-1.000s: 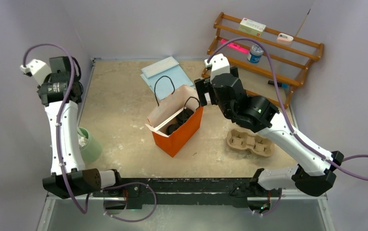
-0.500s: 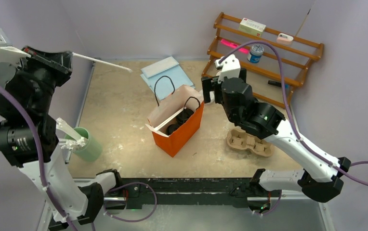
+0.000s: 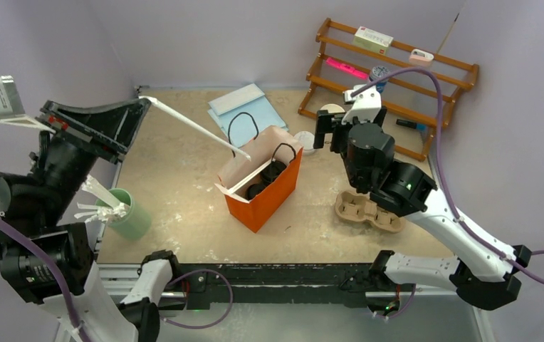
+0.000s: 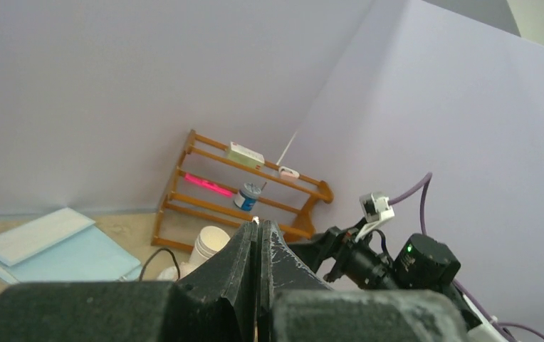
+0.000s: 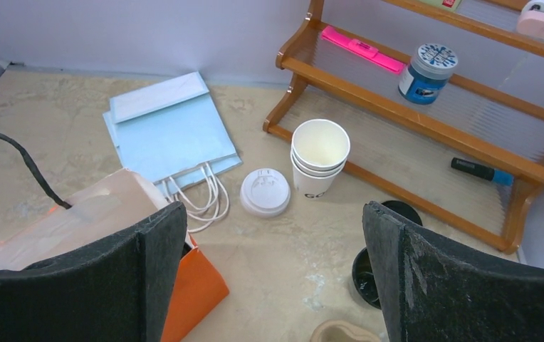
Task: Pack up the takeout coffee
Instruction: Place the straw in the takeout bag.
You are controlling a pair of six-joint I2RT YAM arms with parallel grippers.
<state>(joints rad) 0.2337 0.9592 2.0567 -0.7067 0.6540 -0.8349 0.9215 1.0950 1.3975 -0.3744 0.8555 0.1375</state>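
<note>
Tabletop [image 3: 176, 164] holds bagged black cups [image 3: 275, 171], left of right tool [image 3: 328, 134].

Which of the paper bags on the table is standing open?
The orange bag with black handles: it stands upright with its mouth open and black cups inside. The light blue bags lie flat behind it.

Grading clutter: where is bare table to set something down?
Bare: between the green cup and the orange paper bag, and along the near edge. Crowded: bag to brown wooden rack, with a round white lid and stacked white cups.
</note>
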